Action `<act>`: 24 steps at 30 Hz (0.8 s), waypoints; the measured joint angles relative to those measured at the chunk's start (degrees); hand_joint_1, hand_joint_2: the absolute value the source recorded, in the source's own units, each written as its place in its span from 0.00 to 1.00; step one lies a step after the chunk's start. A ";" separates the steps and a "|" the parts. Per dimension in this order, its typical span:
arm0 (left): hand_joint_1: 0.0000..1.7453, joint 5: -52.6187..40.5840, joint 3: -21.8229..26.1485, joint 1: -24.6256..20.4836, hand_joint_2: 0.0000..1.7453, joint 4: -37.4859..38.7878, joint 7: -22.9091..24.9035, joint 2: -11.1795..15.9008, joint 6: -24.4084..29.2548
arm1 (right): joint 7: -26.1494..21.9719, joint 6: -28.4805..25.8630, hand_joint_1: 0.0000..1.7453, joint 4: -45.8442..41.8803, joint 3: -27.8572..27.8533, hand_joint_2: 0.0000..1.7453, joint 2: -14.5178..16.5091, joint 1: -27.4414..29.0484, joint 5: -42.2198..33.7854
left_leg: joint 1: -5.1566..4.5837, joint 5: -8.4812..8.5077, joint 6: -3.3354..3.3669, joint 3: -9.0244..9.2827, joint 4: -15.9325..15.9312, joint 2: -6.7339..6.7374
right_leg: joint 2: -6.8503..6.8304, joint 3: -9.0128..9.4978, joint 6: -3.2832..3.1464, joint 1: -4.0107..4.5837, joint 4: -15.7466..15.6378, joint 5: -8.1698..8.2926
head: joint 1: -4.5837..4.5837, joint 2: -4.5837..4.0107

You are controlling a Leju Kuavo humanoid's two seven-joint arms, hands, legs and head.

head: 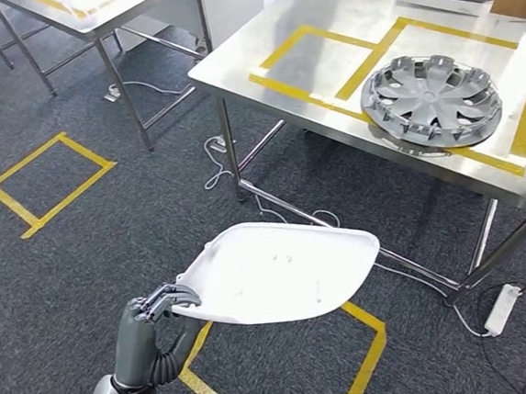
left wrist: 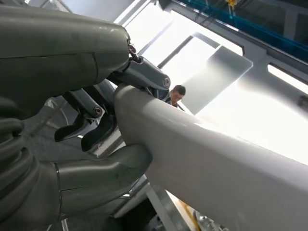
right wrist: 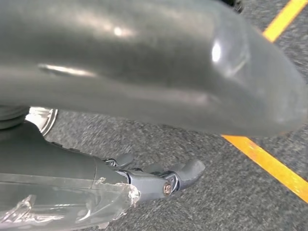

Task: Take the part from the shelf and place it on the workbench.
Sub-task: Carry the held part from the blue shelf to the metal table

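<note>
i'm carrying the white part [head: 281,271], left hand [head: 146,322] gripping its edge, and next must reach the workbench [head: 287,29].

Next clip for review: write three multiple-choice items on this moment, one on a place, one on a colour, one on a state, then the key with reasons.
1. Where is the grey hubcap?
A. on the steel workbench
B. on the carpet
C. in a hand

2. What colour is the part being carried?
A. yellow
B. white
C. black

3. What is the left hand doing?
A. hanging free
B. pressing the table
C. gripping the part's edge

Key: 1 A, it lies across the table's front tape line; 2 B, a white curved panel; 3 C, fingers close over its rim.
</note>
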 joint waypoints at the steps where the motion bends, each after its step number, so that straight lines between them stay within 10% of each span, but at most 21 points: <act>1: 1.00 0.03 -0.01 -0.12 1.00 0.04 0.02 -0.08 -0.02 | -0.01 -0.01 0.00 0.00 0.00 0.00 -0.01 0.00 0.02 | -0.03 -0.57 0.24 0.68 -1.45 -0.33 | 0.45 0.34 0.35 0.03 -0.16 -0.19 | 0.03 0.00; 3: 1.00 0.35 0.02 -0.34 1.00 0.11 0.16 -0.31 -0.18 | 0.02 -0.05 0.00 -0.01 -0.01 0.00 -0.02 0.14 0.12 | -0.10 -1.46 0.91 1.81 -2.38 0.33 | 0.44 1.20 0.88 -0.04 -0.55 -0.32 | 0.19 0.00; 5: 1.00 1.08 0.16 -0.45 1.00 0.14 0.33 -0.59 -0.53 | 0.05 0.13 0.00 -0.01 -0.02 0.00 -0.02 0.17 0.33 | -0.19 -2.05 1.69 3.37 -2.59 1.08 | -2.35 0.08 1.31 0.11 2.53 -0.28 | 0.48 0.00; 9: 1.00 2.42 0.70 -0.44 1.00 0.16 0.32 -1.04 -1.51 | 0.05 1.83 0.00 0.01 -0.02 0.00 0.05 0.15 0.48 | -0.49 -4.97 2.38 6.98 -2.66 2.67 | -6.29 -10.32 1.89 0.13 16.17 -4.69 | 0.73 0.00; 11: 1.00 2.78 0.96 -0.44 1.00 0.16 0.22 -1.32 -1.84 | 0.13 2.29 0.00 0.02 -0.03 0.00 0.10 0.59 0.47 | -0.49 -7.00 2.30 9.52 -2.68 2.94 | -6.41 -13.15 2.03 -0.10 15.74 -7.31 | 0.78 0.00; 12: 1.00 2.89 1.09 -0.44 1.00 0.16 0.17 -1.45 -1.92 | 0.19 2.38 0.00 0.03 -0.04 0.00 0.14 0.81 0.48 | -0.49 -8.14 2.19 10.94 -2.69 3.01 | -6.50 -13.65 2.02 -0.26 13.38 -6.45 | 0.79 0.00; 16: 1.00 2.87 1.65 -0.32 1.00 0.23 -0.17 -1.85 -2.33 | 0.87 2.52 0.00 0.31 -0.05 0.00 0.35 1.29 0.73 | -0.42 -12.62 1.22 15.79 -3.32 3.07 | -7.87 -13.10 1.45 0.03 3.58 8.97 | 0.62 0.01; 17: 1.00 2.82 1.79 -0.37 1.00 0.24 -0.28 -1.99 -2.44 | 0.98 2.51 0.00 0.31 -0.05 0.00 0.36 1.06 0.85 | -0.24 -12.76 0.80 16.64 -3.29 3.06 | -7.80 -12.50 1.11 0.40 3.25 9.39 | 0.58 0.01; 19: 1.00 2.62 1.95 -0.72 1.00 0.23 -0.51 -2.34 -2.59 | 1.07 2.49 0.00 0.20 -0.06 0.00 0.35 0.42 1.04 | 0.28 -10.32 0.04 15.59 0.67 3.08 | -7.09 -10.60 0.22 0.64 2.94 7.82 | 0.50 0.01; 21: 1.00 2.45 2.03 -0.99 1.00 0.24 -0.70 -2.57 -2.69 | 1.08 2.44 0.00 0.07 -0.07 0.00 0.34 -0.03 1.15 | 0.39 -7.65 -0.30 10.10 9.37 3.06 | -6.64 -8.05 -0.64 0.54 2.28 6.09 | 0.34 0.01; 24: 1.00 2.41 2.14 -0.99 1.00 0.40 -0.83 -2.63 -2.96 | 1.30 2.49 0.00 0.02 -0.07 0.00 0.43 0.11 1.48 | 0.31 -13.04 -0.40 0.62 16.50 3.06 | -5.95 -3.95 -1.08 0.46 1.49 2.90 | 0.03 0.01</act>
